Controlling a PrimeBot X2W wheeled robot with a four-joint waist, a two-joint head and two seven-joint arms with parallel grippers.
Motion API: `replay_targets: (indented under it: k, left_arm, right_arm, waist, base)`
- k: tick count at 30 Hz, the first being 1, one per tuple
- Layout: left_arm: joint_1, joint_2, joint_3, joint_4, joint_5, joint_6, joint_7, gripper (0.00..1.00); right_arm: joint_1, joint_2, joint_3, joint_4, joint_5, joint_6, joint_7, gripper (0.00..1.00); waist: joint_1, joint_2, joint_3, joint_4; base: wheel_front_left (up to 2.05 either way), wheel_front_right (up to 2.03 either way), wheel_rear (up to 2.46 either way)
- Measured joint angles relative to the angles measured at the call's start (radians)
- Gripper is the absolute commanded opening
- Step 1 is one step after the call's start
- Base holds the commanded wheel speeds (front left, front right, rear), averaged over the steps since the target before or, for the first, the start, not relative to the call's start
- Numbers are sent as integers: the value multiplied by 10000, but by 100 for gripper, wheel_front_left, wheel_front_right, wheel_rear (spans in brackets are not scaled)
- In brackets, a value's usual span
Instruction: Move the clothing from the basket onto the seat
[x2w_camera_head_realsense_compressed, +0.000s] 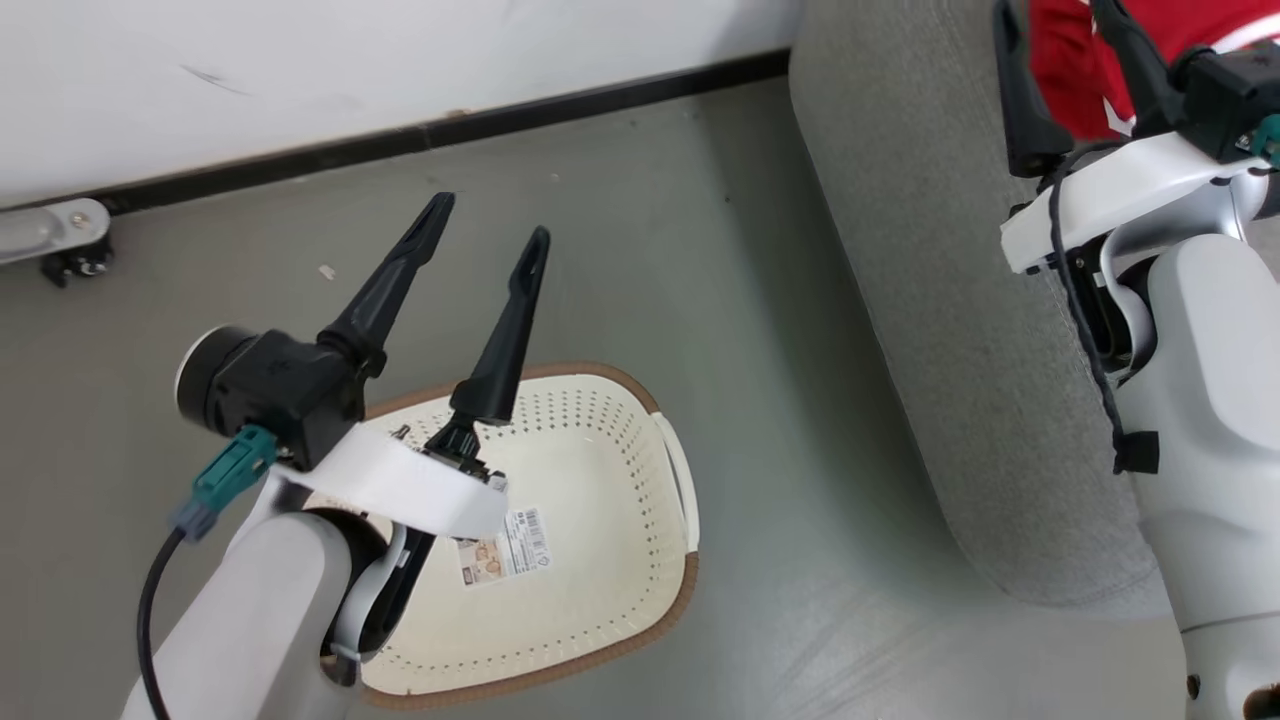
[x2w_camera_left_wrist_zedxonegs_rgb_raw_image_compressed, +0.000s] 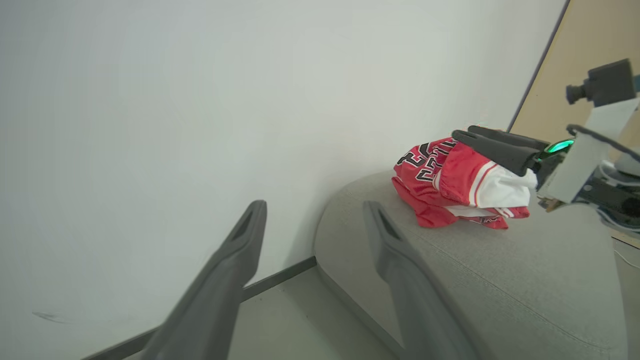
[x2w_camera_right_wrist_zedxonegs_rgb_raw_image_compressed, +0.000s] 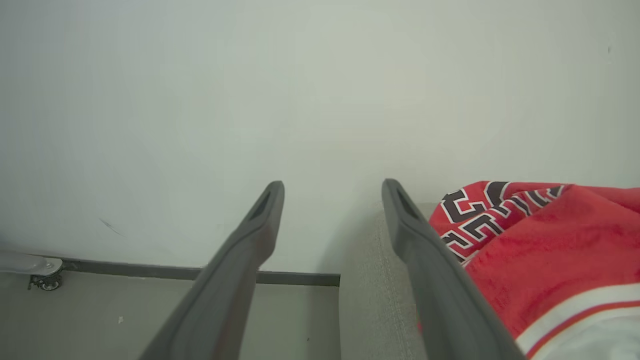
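We are seeing free floor (x2w_camera_head_realsense_compressed: 640, 200) at the upper middle of the head view; the seat (x2w_camera_head_realsense_compressed: 930, 300) is blocking the right, the basket (x2w_camera_head_realsense_compressed: 625, 440) the lower middle.

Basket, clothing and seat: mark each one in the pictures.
basket (x2w_camera_head_realsense_compressed: 620, 450), head view, perforated inner wall.
clothing (x2w_camera_left_wrist_zedxonegs_rgb_raw_image_compressed: 450, 175), left wrist view, red fold on top.
seat (x2w_camera_left_wrist_zedxonegs_rgb_raw_image_compressed: 500, 280), left wrist view, bare grey top surface.
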Motion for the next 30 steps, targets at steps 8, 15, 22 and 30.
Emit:
replay_targets:
  k: [8, 15, 22, 30]
  left_arm:
    - [948, 15, 558, 155, -330, 362, -546, 100]
    - [1978, 144, 1151, 520, -573, 577, -1058, 100]
    - [2855, 148, 1505, 823, -899, 671, -1317, 100]
    - [3607, 257, 1737, 1143, -932, 711, -1555, 100]
  right_arm:
    - [860, -12, 809, -1137, 403, 0, -12, 100]
    - [2025, -8, 1212, -1609, 732, 0, -12, 100]
    - [2961, -199, 1287, -1941, 934, 0, -12, 100]
    - [4013, -314, 1331, -2608, 1197, 0, -12, 100]
  waist:
    - [0, 0, -648, 535]
    - [0, 0, -1388, 1036]
    - [0, 0, -2079, 1428]
    - [0, 0, -2832, 1843]
  base:
    - [0, 0, 0]
    - [0, 0, 0]
    - [0, 0, 0]
    - [0, 0, 0]
